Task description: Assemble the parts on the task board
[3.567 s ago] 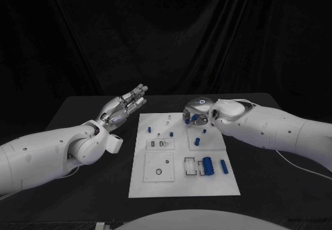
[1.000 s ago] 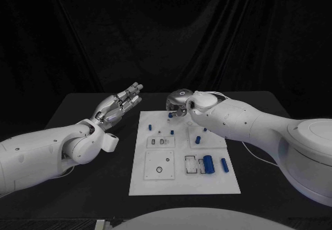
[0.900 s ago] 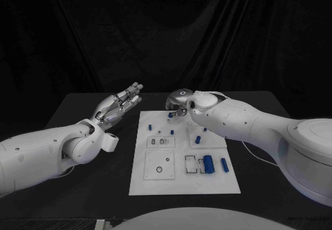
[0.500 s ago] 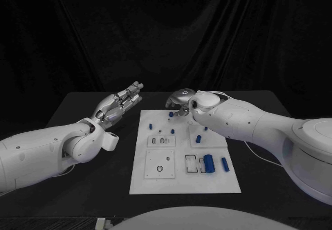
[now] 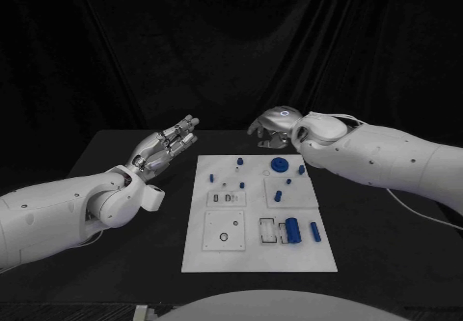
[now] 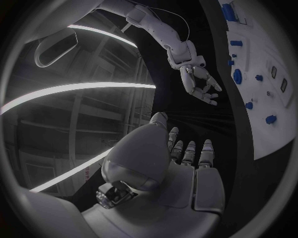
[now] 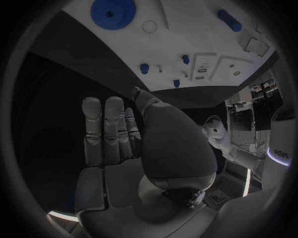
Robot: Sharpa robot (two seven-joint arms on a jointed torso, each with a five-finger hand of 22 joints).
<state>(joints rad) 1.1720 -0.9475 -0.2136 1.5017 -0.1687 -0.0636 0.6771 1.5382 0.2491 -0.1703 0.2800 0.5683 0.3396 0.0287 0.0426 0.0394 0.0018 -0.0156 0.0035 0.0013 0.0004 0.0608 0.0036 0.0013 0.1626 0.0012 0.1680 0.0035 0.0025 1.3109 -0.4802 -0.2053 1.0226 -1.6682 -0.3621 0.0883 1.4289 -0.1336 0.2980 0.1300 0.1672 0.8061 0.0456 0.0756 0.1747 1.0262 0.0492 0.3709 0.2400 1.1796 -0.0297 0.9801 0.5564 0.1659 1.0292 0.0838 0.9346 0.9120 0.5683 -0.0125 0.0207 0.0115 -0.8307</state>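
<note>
The white task board [image 5: 253,254] lies in the middle of the black table. A blue gear [image 5: 280,164] sits flat near its back edge, also seen in the right wrist view as the blue gear [image 7: 113,11]. Small blue pegs [image 5: 211,178] stand in the back left area, and a thick blue cylinder [image 5: 293,230] lies at the front right. My right hand [image 5: 273,128] hovers above the board's back edge with nothing in it; its fingers [image 7: 106,130] are partly curled. My left hand [image 5: 169,144] is raised left of the board, palm [image 6: 186,163] open and empty.
A short blue pin [image 5: 277,196] lies in the board's middle right, and a slim blue rod [image 5: 314,231] lies beside the thick cylinder. Bare black table [image 5: 126,261] surrounds the board. The right forearm [image 5: 386,160] reaches over the table's back right.
My right hand has lifted off the board's back left area and drawn back to the right. The blue gear, covered by the arm before, now shows. The left hand has stayed put.
</note>
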